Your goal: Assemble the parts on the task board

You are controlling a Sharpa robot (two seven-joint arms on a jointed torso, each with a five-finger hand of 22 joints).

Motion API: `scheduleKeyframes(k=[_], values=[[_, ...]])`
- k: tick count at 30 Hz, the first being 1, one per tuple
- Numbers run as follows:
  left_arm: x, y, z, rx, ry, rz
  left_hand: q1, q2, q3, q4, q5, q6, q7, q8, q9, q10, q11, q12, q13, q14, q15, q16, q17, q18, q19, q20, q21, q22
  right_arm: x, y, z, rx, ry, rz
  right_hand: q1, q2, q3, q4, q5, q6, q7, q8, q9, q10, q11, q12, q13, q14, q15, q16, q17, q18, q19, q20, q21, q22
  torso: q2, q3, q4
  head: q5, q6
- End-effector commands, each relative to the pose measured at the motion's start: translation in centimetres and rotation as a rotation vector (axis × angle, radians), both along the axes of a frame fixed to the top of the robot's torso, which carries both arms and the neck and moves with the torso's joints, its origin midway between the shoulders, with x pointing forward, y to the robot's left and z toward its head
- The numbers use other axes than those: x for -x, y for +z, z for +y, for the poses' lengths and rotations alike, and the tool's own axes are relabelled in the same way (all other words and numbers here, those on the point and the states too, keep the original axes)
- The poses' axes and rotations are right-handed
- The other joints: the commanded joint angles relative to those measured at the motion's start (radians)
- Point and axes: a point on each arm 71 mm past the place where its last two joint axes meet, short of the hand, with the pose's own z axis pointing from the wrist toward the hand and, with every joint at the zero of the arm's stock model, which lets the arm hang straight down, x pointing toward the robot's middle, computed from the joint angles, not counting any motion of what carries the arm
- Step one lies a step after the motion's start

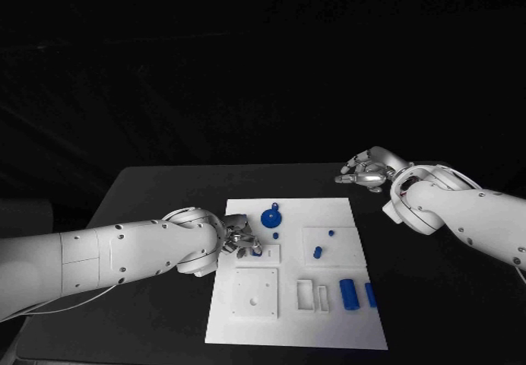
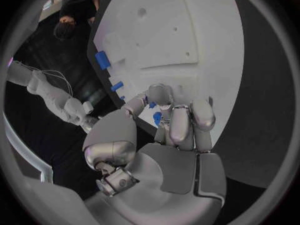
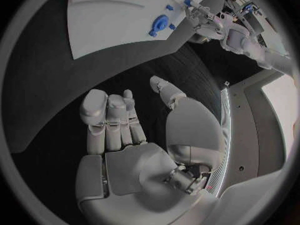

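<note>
Head view: the left hand [image 1: 239, 242] is reaching over the task board [image 1: 296, 334] at its left edge, fingertips around a small blue part [image 1: 257, 252]; the right hand [image 1: 365, 173] is hanging off the board's far right corner, fingers curled on nothing.
Left wrist view: fingers [image 2: 181, 120] are pinching that part [image 2: 157, 118].
Right wrist view: the right hand [image 3: 131, 135] is holding nothing, fingers bent in.

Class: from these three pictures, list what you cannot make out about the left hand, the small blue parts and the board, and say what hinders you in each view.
- Head view: whether the left hand holds the small blue part by its fingertips; too small to tell.
- Left wrist view: most of a blue part, hidden behind that hand's fingers.
- Right wrist view: the far end of the board, cut off by the circle's rim.
- Head view: the shape of the two blue cylinders at the board's right edge; blurred.
</note>
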Motion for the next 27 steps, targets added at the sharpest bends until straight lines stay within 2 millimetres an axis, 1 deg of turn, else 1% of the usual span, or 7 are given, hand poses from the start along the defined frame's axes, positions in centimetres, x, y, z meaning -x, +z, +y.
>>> scheduleKeyframes(k=[1, 4, 9, 11, 12, 20, 27], values=[[0.61, -0.59, -0.55, -0.007, -0.034, 0.043, -0.006, 0.013, 0.003, 0.000, 0.005, 0.218, -0.052, 0.000, 0.002, -0.005, 0.002, 0.007, -0.002, 0.003, -0.008, 0.007, 0.002, 0.123, -0.003, -0.034, 0.004, -0.001, 0.03, -0.06, 0.10, 0.002, 0.012, 0.006, -0.001, 0.006, -0.004, -0.001, -0.001, -0.001, 0.004, 0.005, 0.001, -0.003, -0.004, 0.005, -0.002, 0.000, -0.009, -0.006, 0.001, 0.141, 0.000, -0.005, -0.006, -0.001, 0.000, -0.0006, -0.0004, 0.000, 0.001], [0.62, -0.59, -0.61, -0.007, -0.038, 0.045, -0.020, 0.015, 0.001, 0.003, -0.007, 0.221, -0.052, 0.000, 0.006, -0.004, 0.002, 0.012, -0.005, 0.005, -0.007, 0.010, 0.008, 0.122, -0.003, -0.033, 0.006, -0.002, 0.04, -0.07, 0.13, 0.002, 0.013, 0.007, -0.001, 0.006, -0.004, 0.000, -0.001, -0.001, 0.004, 0.005, 0.001, -0.003, -0.004, 0.005, -0.002, 0.000, -0.009, -0.007, 0.001, 0.141, 0.000, -0.005, -0.006, -0.001, 0.000, -0.0004, -0.0004, 0.000, 0.001], [0.64, -0.57, -0.74, -0.006, -0.042, 0.047, -0.037, 0.005, -0.001, 0.029, -0.070, 0.224, -0.053, -0.004, 0.010, -0.005, 0.003, 0.019, -0.010, 0.005, -0.007, 0.012, 0.008, 0.123, -0.003, -0.032, 0.007, -0.004, 0.01, -0.10, 0.11, 0.003, 0.012, 0.008, -0.002, 0.006, -0.005, 0.000, -0.001, -0.001, 0.004, 0.005, 0.001, -0.004, -0.004, 0.005, -0.002, 0.000, -0.009, -0.007, 0.001, 0.141, 0.000, -0.005, -0.006, -0.001, 0.000, -0.0003, 0.0000, -0.002, 0.000], [0.65, -0.57, -0.78, -0.006, -0.044, 0.048, -0.043, -0.002, -0.001, 0.053, -0.152, 0.225, -0.053, -0.007, 0.013, -0.007, 0.003, 0.023, -0.014, 0.005, -0.007, 0.013, 0.008, 0.125, -0.005, -0.033, 0.007, -0.006, 0.02, -0.12, 0.13, 0.003, 0.013, 0.010, -0.002, 0.006, -0.005, 0.000, 0.000, -0.001, 0.004, 0.005, 0.001, -0.004, -0.004, 0.005, -0.002, 0.000, -0.009, -0.007, 0.001, 0.141, 0.000, -0.005, -0.006, -0.001, 0.000, -0.0007, 0.0000, -0.002, 0.001], [0.66, -0.56, -0.82, -0.006, -0.045, 0.048, -0.044, -0.003, 0.000, 0.059, -0.163, 0.226, -0.053, -0.008, 0.013, -0.007, 0.003, 0.024, -0.015, 0.005, -0.007, 0.014, 0.008, 0.125, -0.005, -0.032, 0.008, -0.006, 0.01, -0.13, 0.13, 0.003, 0.013, 0.010, -0.002, 0.006, -0.005, 0.000, 0.000, -0.001, 0.004, 0.005, 0.001, -0.004, -0.004, 0.005, -0.002, 0.000, -0.009, -0.007, 0.001, 0.141, 0.000, -0.005, -0.006, -0.001, 0.000, -0.0006, 0.0000, -0.002, 0.001], [0.68, -0.58, -1.04, -0.010, -0.055, 0.056, -0.047, -0.001, 0.000, 0.072, -0.181, 0.228, -0.054, -0.010, 0.016, -0.008, 0.003, 0.028, -0.018, 0.006, -0.006, 0.016, 0.013, 0.126, -0.007, -0.032, 0.010, -0.006, 0.02, -0.25, 0.22, 0.004, 0.016, 0.014, -0.002, 0.006, -0.005, 0.000, 0.006, -0.002, 0.005, 0.005, 0.001, -0.005, -0.004, 0.006, -0.004, -0.001, -0.009, -0.008, 0.001, 0.141, -0.001, -0.005, -0.006, -0.001, 0.000, 0.0001, -0.0003, -0.002, 0.001], [0.57, -0.55, -1.09, -0.016, -0.056, 0.051, -0.038, 0.009, 0.007, 0.065, -0.156, 0.230, -0.054, -0.012, 0.018, -0.009, 0.003, 0.032, -0.021, 0.006, -0.007, 0.018, 0.013, 0.128, -0.008, -0.033, 0.014, -0.005, 0.04, -0.38, 0.24, 0.004, 0.016, 0.017, -0.002, 0.006, -0.006, 0.001, 0.010, -0.002, 0.005, 0.005, 0.001, -0.005, -0.004, 0.006, -0.005, -0.002, -0.009, -0.009, 0.001, 0.141, -0.002, -0.004, -0.007, -0.002, 0.000, 0.0001, -0.0009, -0.002, 0.002]])
